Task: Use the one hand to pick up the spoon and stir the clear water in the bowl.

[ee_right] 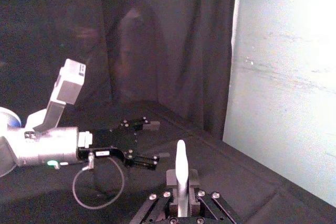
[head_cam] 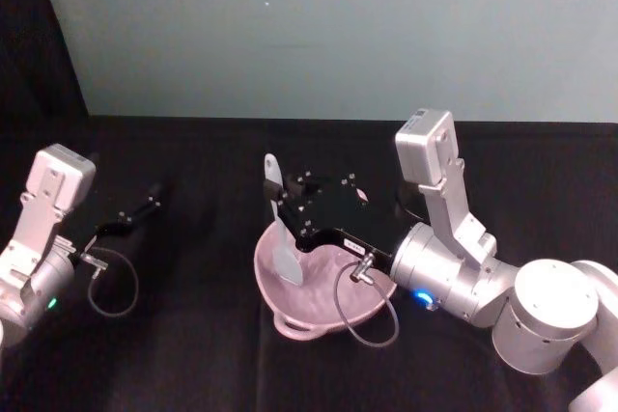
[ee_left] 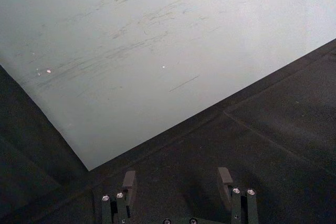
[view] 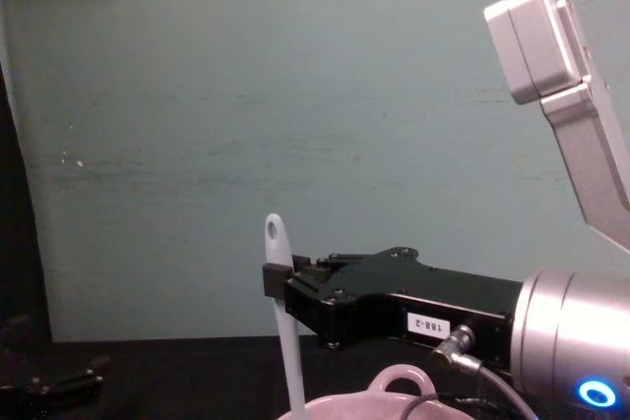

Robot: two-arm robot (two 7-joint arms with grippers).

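R gripper (view: 278, 283), label (view: 429, 324) reading "188-2", clamps spoon (head_cam: 285, 258) w/ blade in bowl (head_cam: 293, 326); L gripper (ee_left: 178, 183) idle at left, fingers apart.

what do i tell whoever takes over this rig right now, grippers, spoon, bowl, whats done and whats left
Right gripper: shut on the handle of the white spoon, reaching over the bowl from the robot's right.
Left gripper: open, empty, parked over the black table on the robot's left.
Spoon: near upright, blade down inside the pink bowl, toward its left side.
Done: spoon picked up and lowered into the bowl.
Left: whatever stirring remains, then letting go of the spoon. One moment cannot show how much has been done, and the water itself cannot be made out.
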